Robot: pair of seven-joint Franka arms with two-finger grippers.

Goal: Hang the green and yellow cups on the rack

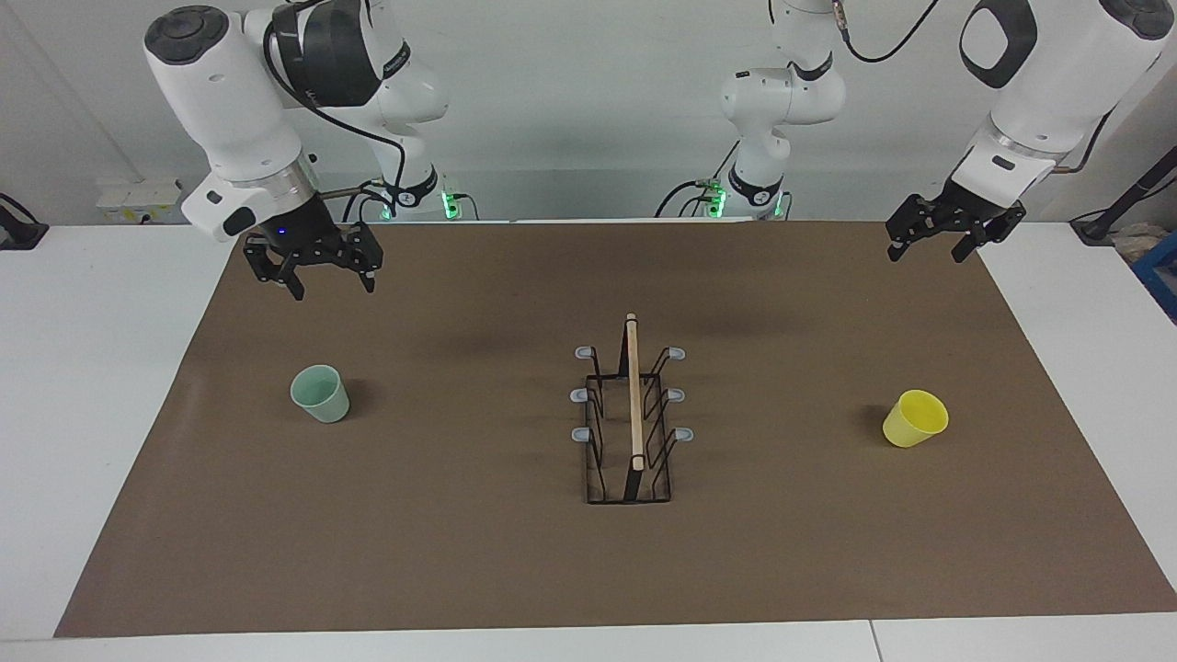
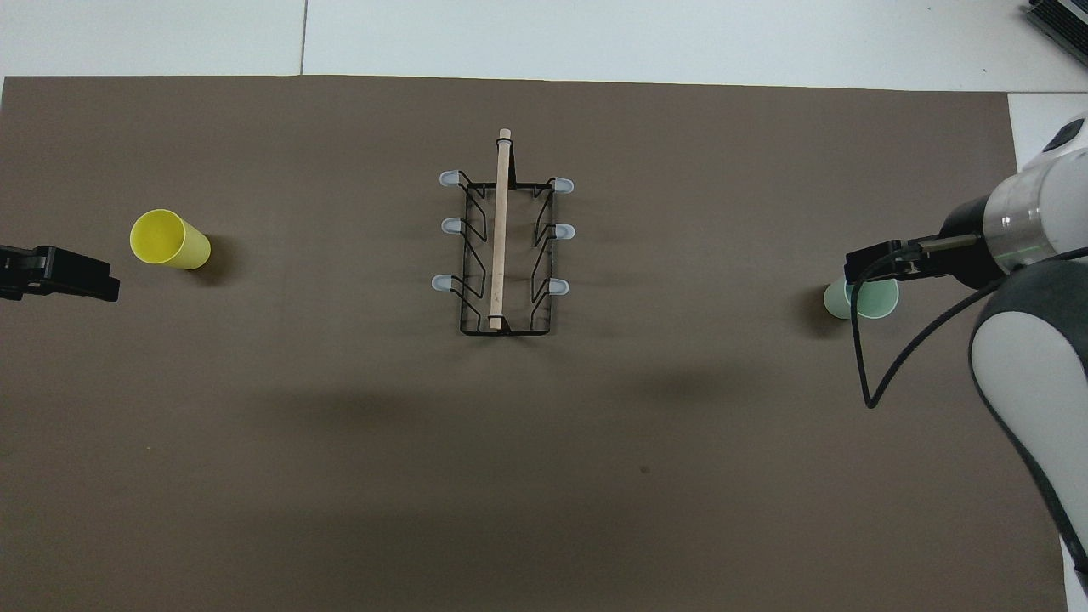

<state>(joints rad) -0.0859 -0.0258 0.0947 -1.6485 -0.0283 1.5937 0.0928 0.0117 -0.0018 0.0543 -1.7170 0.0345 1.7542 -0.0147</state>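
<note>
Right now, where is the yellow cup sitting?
In the facing view, the yellow cup stands on the brown mat toward the left arm's end of the table, apart from the rack at the middle.

bright even overhead light, soft shadows beside cups and under arms on mat; both views sharp.

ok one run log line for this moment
mint green plastic cup: on table | bright yellow plastic cup: on table | black wire rack: empty
</note>
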